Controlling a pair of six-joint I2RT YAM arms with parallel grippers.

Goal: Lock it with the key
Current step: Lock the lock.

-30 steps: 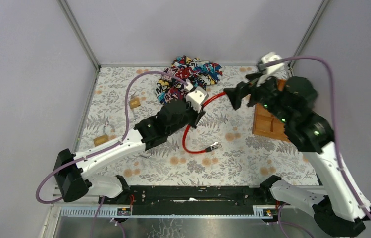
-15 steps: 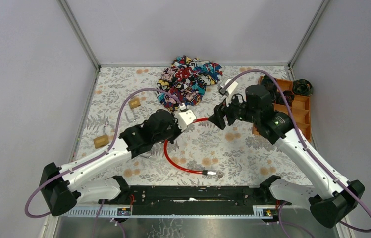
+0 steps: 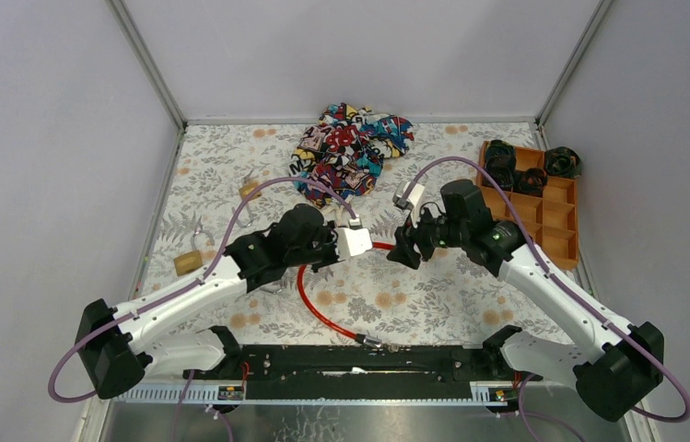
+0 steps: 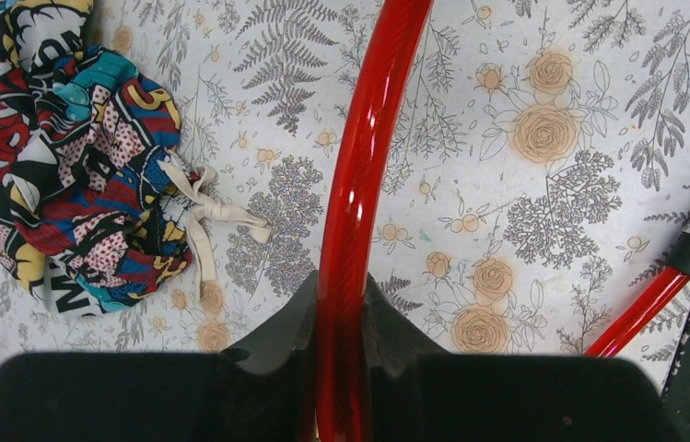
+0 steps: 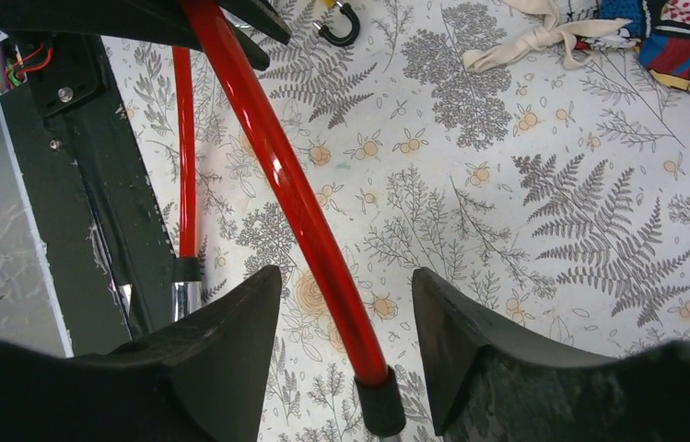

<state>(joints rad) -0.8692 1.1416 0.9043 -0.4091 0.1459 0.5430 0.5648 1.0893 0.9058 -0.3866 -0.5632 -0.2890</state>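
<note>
Top external view has the glossy red cable lock (image 3: 308,293) curving from the middle of the flower-patterned bench (image 3: 470,285) down to the lower centre, where its silver metal tip (image 3: 373,343) lies just by the black base rail (image 3: 341,361).

My left end effector (image 4: 341,296) is clamped on the cable, which runs up from between its fingers to the top of the left wrist frame. My right end effector (image 5: 345,287) faces it from the right at the frame's middle. Its fingers stand apart, with the cable (image 5: 272,161) passing between them and a gap on each side. A short black collar (image 5: 380,414) sits on the cable at the bottom of that frame.

I judge the step in hand to be a second hold on the cable, so the two ends can be brought together for locking. I cannot make out a key anywhere.

Next, I'd say, the right fingers must shut squarely on the cable just above the collar while the left clamp stays firm. The glossy sheath may slip if pinched off-centre.

The comic-print drawstring bag (image 3: 350,147) lies at upper centre and the orange compartment tray (image 3: 548,221) at the right. Both are well apart from the work.
</note>
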